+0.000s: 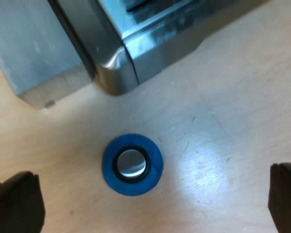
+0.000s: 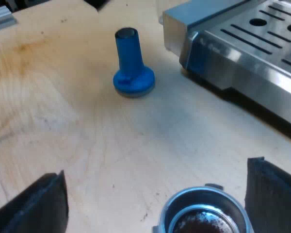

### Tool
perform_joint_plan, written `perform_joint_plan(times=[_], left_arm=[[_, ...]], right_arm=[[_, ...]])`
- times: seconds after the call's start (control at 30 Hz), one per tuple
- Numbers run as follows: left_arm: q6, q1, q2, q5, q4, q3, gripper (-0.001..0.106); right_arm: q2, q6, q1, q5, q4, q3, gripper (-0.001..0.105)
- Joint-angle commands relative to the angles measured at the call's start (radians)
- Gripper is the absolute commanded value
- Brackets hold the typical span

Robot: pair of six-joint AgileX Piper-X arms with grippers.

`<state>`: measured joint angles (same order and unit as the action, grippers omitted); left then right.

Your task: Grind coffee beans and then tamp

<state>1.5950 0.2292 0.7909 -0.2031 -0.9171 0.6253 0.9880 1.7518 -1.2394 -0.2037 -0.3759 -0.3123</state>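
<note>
Grinding is looking done: the round metal holder basket (image 2: 203, 216) is showing dark grounds inside and is sitting between the right gripper's (image 2: 155, 204) spread, released fingers. The left gripper (image 1: 150, 199), also unclenched, is hovering over the upright blue plastic tamper (image 1: 132, 165) on the wooden table (image 1: 233, 97), near the steel espresso machine (image 1: 160, 43). Tamping is yet to do.

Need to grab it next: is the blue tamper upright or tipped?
Upright: the tamper stands on its wide base, handle pointing up.
</note>
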Motion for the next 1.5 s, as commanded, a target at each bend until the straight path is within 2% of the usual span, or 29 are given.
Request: perform_joint_plan(times=[0.03,0.1,0.17,0.33,0.4,0.57,0.63,0.7,0.77,0.83,0.87,0.93,0.97,1.07,1.1,1.2,1.27,1.3,1.5], left_arm=[[0.001,0.0,-0.056,0.013,-0.023,0.006,0.096],[0.004,0.0,-0.092,0.013,-0.03,0.006,0.096],[0.011,0.0,-0.213,0.013,-0.07,0.006,0.096],[0.013,0.0,-0.317,0.013,-0.111,0.018,0.096],[0.013,0.0,-0.338,0.03,-0.136,0.036,0.096],[0.013,0.0,-0.352,0.124,-0.187,0.104,0.096],[0.013,0.0,-0.352,0.126,-0.188,0.147,0.096],[0.011,0.0,-0.352,0.126,-0.188,0.192,0.096],[0.004,0.0,-0.352,0.126,-0.188,0.22,0.096],[-0.011,0.0,-0.355,0.126,-0.19,0.257,0.096],[-0.021,0.0,-0.354,0.135,-0.194,0.287,0.096],[-0.03,0.0,-0.354,0.153,-0.207,0.311,0.096],[-0.033,0.0,-0.354,0.171,-0.216,0.332,0.096],[-0.034,0.0,-0.354,0.203,-0.237,0.36,0.096],[-0.034,0.0,-0.354,0.203,-0.239,0.365,0.096],[-0.034,0.0,-0.354,0.216,-0.243,0.373,0.096],[-0.034,0.0,-0.354,0.227,-0.247,0.379,0.096],[-0.034,0.0,-0.354,0.244,-0.29,0.405,0.096],[-0.029,0.0,-0.354,0.26,-0.321,0.406,0.096]], right_arm=[[-0.004,-0.004,0.001,0.007,0.163,-0.097,0.076],[-0.004,-0.018,0.001,0.012,0.25,-0.148,0.076],[-0.001,-0.05,0.001,0.011,0.325,-0.212,0.076],[0.0,-0.051,0.001,0.007,0.453,-0.344,0.076],[0.001,-0.051,0.001,0.008,0.502,-0.396,0.076],[0.001,-0.053,0.003,0.008,0.638,-0.514,0.076],[0.001,-0.078,0.003,0.0,0.762,-0.594,0.076],[0.001,-0.082,0.003,-0.002,0.838,-0.633,0.076],[0.001,-0.122,0.018,-0.002,0.919,-0.687,0.076],[0.001,-0.196,0.053,0.013,1.0,-0.728,0.076],[0.001,-0.232,0.11,0.053,1.068,-0.765,0.076],[0.001,-0.231,0.147,0.086,1.105,-0.783,0.076],[-0.002,-0.231,0.218,0.137,1.159,-0.807,0.076],[-0.002,-0.231,0.275,0.163,1.184,-0.821,0.076],[-0.002,-0.231,0.34,0.192,1.195,-0.825,0.076],[-0.002,-0.199,0.469,0.269,1.213,-0.825,0.076],[-0.005,-0.2,0.534,0.283,1.227,-0.825,0.076],[-0.005,-0.195,0.577,0.29,1.234,-0.825,0.076],[-0.018,-0.155,0.718,0.299,1.273,-0.825,0.076]])
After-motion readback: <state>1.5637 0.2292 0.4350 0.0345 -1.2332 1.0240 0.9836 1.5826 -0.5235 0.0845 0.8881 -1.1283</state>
